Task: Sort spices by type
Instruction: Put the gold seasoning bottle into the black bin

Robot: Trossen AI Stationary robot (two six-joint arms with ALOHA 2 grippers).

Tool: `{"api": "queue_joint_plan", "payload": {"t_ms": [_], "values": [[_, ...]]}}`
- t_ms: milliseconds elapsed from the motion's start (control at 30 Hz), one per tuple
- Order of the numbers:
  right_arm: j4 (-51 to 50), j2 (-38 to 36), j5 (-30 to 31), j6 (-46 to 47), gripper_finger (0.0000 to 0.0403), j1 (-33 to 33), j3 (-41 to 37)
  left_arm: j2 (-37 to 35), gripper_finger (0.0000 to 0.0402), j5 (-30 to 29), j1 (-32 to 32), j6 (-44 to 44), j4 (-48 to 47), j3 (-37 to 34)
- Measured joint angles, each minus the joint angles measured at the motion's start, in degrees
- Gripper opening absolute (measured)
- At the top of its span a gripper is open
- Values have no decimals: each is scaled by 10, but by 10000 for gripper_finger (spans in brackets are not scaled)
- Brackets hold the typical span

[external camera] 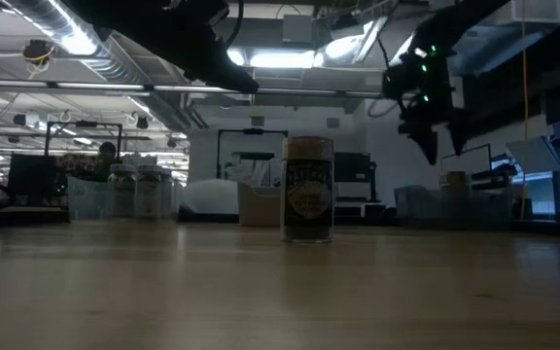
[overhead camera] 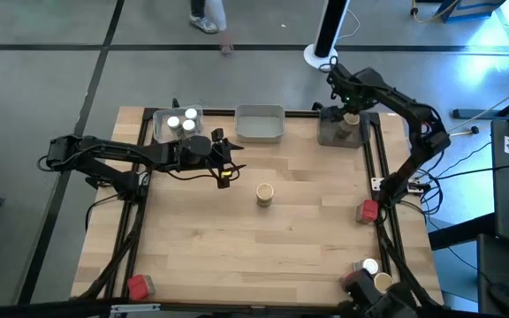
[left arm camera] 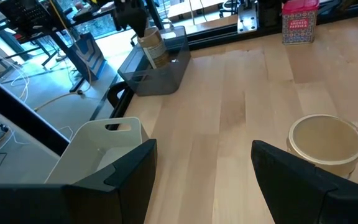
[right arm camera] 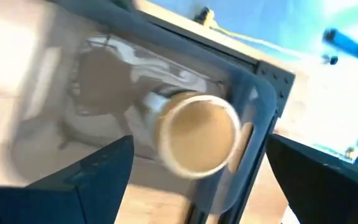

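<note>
A tan-brown jar (overhead camera: pixel 265 193) stands upright on its base mid-table, also seen in the low view (external camera: pixel 308 189). My left gripper (left arm camera: pixel 204 162) hovers open just left of it (overhead camera: pixel 230 168), with nothing between its fingers. My right gripper (right arm camera: pixel 199 142) hangs open over the dark tray (overhead camera: pixel 336 134) at the far right. It is above a second tan jar (right arm camera: pixel 197 140) that sits inside the tray, apart from the fingers. White-capped jars (overhead camera: pixel 182 121) stand in the clear far-left tray (overhead camera: pixel 161 131).
A pale tray (overhead camera: pixel 260 124) sits at the far middle. Red packets lie at the right edge (overhead camera: pixel 367 211) and the near left corner (overhead camera: pixel 137 285). A white-capped jar (overhead camera: pixel 370 265) and a tan jar (overhead camera: pixel 382 281) stand at the near right corner. Bare wood lies between.
</note>
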Motion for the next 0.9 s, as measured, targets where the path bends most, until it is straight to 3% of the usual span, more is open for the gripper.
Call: {"api": "queue_joint_plan", "payload": {"t_ms": [633, 900], "values": [[50, -30, -11, 5, 363, 321, 34, 0, 244, 0, 0, 2, 0, 0], [107, -30, -11, 7, 363, 424, 34, 0, 244, 0, 0, 2, 0, 0]]}}
